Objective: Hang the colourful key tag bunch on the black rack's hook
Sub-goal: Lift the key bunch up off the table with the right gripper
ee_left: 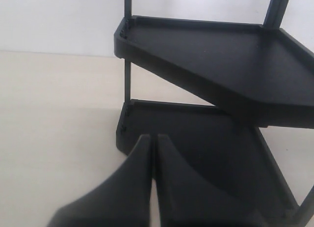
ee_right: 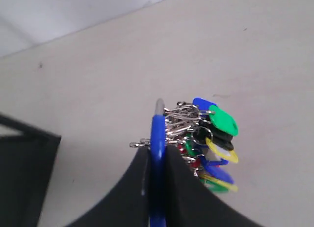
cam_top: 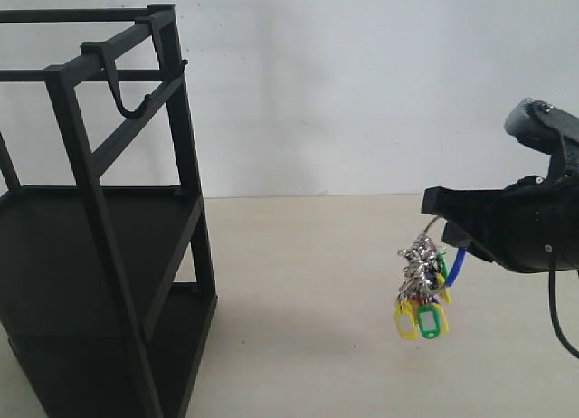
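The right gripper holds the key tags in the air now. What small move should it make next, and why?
Probably raise the right gripper while carrying it toward the black rack. It is shut on the blue sleeve of the colourful key tag bunch, which hangs clearly lower than the hook and far from it, so it needs height first.

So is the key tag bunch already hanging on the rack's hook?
No, the colourful key tag bunch dangles from the right gripper, well apart from the hook on the black rack's top bar.
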